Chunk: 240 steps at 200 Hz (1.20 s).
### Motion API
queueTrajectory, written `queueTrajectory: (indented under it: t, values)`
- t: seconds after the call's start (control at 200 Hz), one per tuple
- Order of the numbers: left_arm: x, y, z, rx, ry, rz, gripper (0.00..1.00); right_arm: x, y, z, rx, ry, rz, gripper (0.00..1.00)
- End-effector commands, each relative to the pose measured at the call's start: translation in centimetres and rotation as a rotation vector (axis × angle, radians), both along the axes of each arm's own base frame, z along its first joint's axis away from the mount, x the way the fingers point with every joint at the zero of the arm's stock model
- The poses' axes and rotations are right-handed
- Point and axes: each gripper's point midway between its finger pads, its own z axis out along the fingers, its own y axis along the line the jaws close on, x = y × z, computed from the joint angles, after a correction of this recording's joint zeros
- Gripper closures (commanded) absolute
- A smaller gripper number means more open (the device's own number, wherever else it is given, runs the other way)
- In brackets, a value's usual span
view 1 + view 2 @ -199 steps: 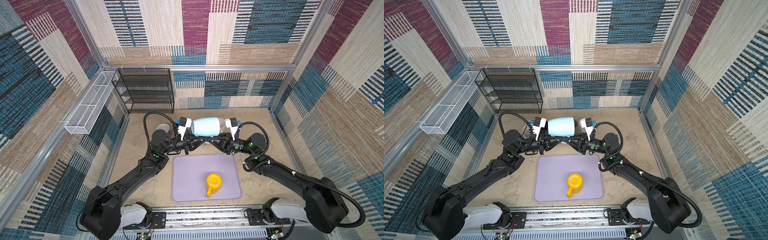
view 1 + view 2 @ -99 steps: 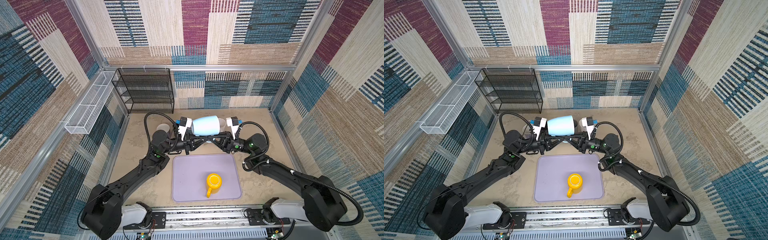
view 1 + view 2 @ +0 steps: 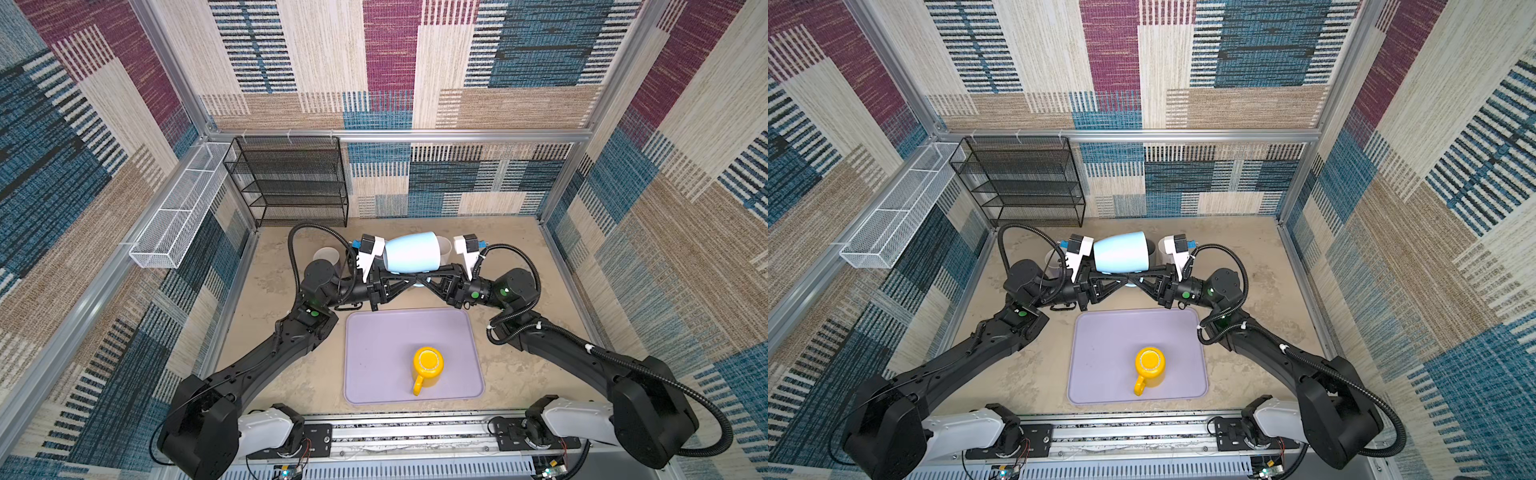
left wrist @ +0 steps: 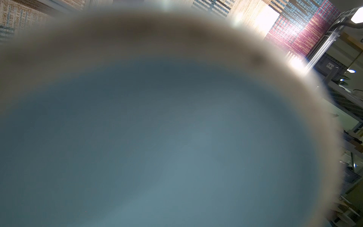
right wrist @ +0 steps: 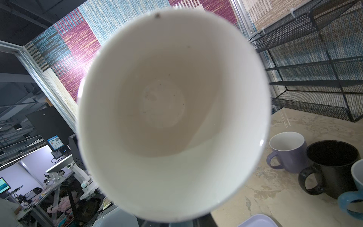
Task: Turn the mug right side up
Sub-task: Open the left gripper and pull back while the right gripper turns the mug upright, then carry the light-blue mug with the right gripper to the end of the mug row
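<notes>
Fingers of left gripper (image 3: 405, 279) are drawn together, clamped at underside of light blue ceramic mug (image 3: 411, 252). Mug is held aloft on its side over rear centre of beige table (image 3: 511, 386), base faced leftward, white interior faced rightward. Fingers of right gripper (image 3: 432, 279) are closed at same underside, from opposite side.

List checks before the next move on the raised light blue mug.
1. Light blue mug aloft, on its side, mouth toward the right arm: ok.
2. Left pincer shut under the mug: ok.
3. Right pincer shut; its hold on the mug: cannot tell.
4. Mug upright: not ok.
5. Purple mat has bare space beside the yellow mug: ok.
6. Clearance over black mug: cannot tell.
</notes>
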Motion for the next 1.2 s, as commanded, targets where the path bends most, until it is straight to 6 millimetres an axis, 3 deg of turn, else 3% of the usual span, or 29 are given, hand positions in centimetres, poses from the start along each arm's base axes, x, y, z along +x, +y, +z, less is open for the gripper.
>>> queueTrajectory:
  t: [0.0, 0.245, 0.436, 0.671, 0.897, 1.197]
  values:
    - [0.7, 0.4, -1.5, 0.055, 0.003, 0.065, 0.87, 0.0, -0.7, 2.5, 0.059, -0.082, -0.051, 1.00]
    - [0.5, 1.3, -1.1, 0.056, -0.035, 0.132, 0.68, -0.2, -0.8, 2.1, 0.040, -0.088, -0.054, 1.00]
    - [0.3, 1.6, -0.7, 0.061, -0.052, 0.140, 0.63, -0.2, -0.8, 1.7, 0.018, -0.089, -0.060, 1.00]
    - [0.5, 2.5, -1.6, 0.129, -0.050, 0.215, 0.60, 0.7, -1.0, 0.9, -0.037, -0.065, -0.124, 1.00]
    - [1.7, 4.0, -3.3, 0.231, -0.022, 0.342, 0.60, 2.5, -1.0, -1.6, -0.130, 0.001, -0.196, 1.00]
    - [4.7, 6.0, -7.7, 0.415, 0.103, 0.519, 0.60, 5.3, -2.1, -6.6, -0.307, 0.124, -0.329, 1.00]
